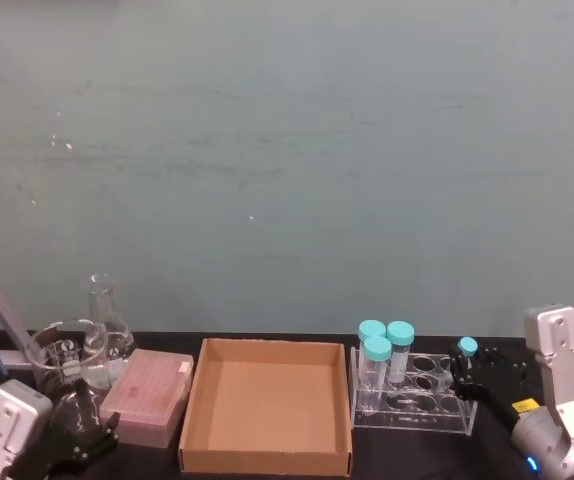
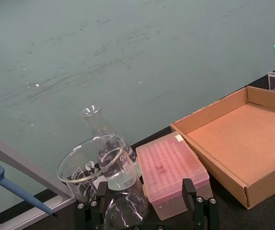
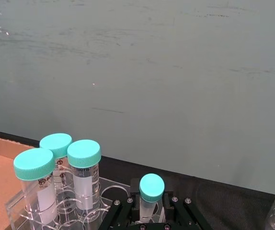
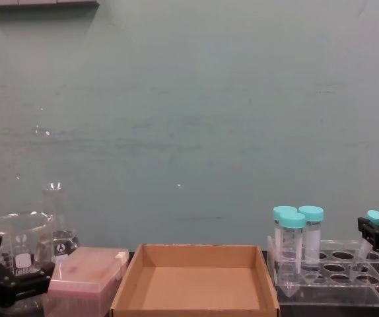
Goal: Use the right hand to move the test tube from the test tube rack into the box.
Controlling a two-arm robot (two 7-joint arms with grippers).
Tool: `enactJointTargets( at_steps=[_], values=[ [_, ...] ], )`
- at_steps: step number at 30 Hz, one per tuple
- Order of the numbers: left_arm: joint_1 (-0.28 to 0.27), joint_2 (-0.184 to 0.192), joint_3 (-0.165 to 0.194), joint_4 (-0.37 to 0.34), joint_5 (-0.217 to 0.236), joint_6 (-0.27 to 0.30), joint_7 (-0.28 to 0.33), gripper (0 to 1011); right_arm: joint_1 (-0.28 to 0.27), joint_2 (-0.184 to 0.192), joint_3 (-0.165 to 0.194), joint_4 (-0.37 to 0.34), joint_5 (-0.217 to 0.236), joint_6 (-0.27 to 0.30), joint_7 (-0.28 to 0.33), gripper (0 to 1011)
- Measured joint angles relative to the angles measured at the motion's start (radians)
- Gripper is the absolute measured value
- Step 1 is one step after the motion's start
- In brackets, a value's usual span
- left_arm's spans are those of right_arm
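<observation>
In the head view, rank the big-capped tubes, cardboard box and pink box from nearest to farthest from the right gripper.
From the right gripper:
1. Big-capped tubes, in the rack to its left.
2. Cardboard box, middle.
3. Pink box, far left.

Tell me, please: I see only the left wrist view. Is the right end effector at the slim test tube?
Observer: Yes. In the right wrist view the right end effector grips the test tube near its top.
Operator: My left end effector is parked, open, before the pink box. Is the tube out of the rack?
Observer: No. In the chest view it leans, its lower part inside the test tube rack.
Operator: At which end of the rack?
Observer: The end away from the box, on the robot's right.
</observation>
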Motion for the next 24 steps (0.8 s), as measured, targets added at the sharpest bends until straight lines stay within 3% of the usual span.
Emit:
enactJointTargets(
  at_steps=[11,17,24],
  values=[
    [0.000,0.000,0.000,0.000,0.000,0.000,0.000,1000,-0.001,-0.001,0.002,-0.001,-0.004,-0.001,-0.001,267],
    [0.000,0.000,0.000,0.000,0.000,0.000,0.000,1000,-0.005,-0.007,0.022,-0.018,-0.015,-0.004,0.003,267],
    [0.000,0.000,0.000,0.000,0.000,0.000,0.000,1000,-0.030,0.003,0.058,-0.093,-0.014,-0.003,0.016,267]
  ],
)
